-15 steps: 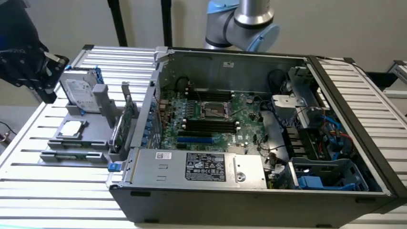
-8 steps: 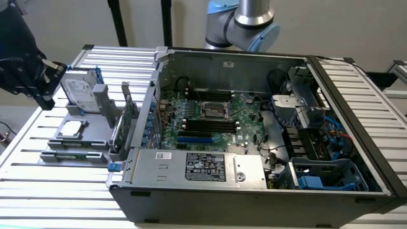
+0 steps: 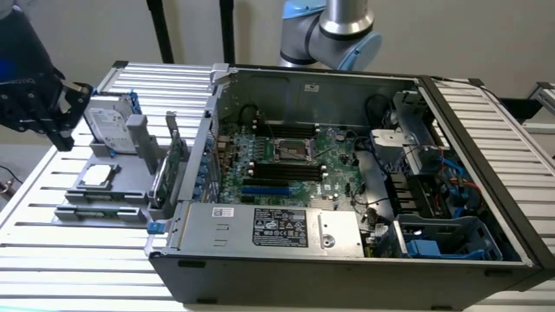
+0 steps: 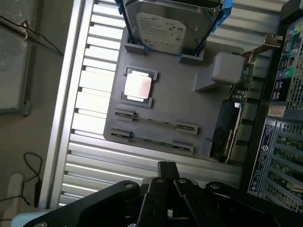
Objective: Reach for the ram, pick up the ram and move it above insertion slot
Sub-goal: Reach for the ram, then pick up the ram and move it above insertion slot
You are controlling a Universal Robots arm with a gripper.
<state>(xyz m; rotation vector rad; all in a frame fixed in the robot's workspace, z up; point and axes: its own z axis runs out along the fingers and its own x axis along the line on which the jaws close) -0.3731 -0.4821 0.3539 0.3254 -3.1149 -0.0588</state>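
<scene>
Green and very thin, the ram (image 3: 103, 211) lies lengthwise in the front holder of the grey fixture (image 3: 126, 177). The fixture sits on the slatted table (image 3: 61, 260), just beside the open computer case (image 3: 347, 263) on the exterior view's left. In this view the gripper (image 3: 61, 127) hangs over the near end of the fixture, away from the silver hard drive (image 3: 111, 123) and well above the ram. I judge the reach barely begun: nothing is picked up and nothing carried. The black memory slots (image 3: 286, 170) on the motherboard look unfilled, with no stick above them.

In the wrist view the gripper (image 4: 167, 169) is dark in the foreground, closed tip to tip with nothing between, and facing the fixture (image 4: 184, 71). The ram (image 4: 151, 141) rests in the holder nearest the gripper, seated in a grey clip at each end. It is a narrow strip seen almost edge-on, with green patches along it. A second slim strip (image 4: 155, 120) lies parallel just beyond, then a square processor (image 4: 138, 86), then the hard drive (image 4: 165, 23). A taller expansion card (image 4: 227, 130) stands on the side toward the case
</scene>
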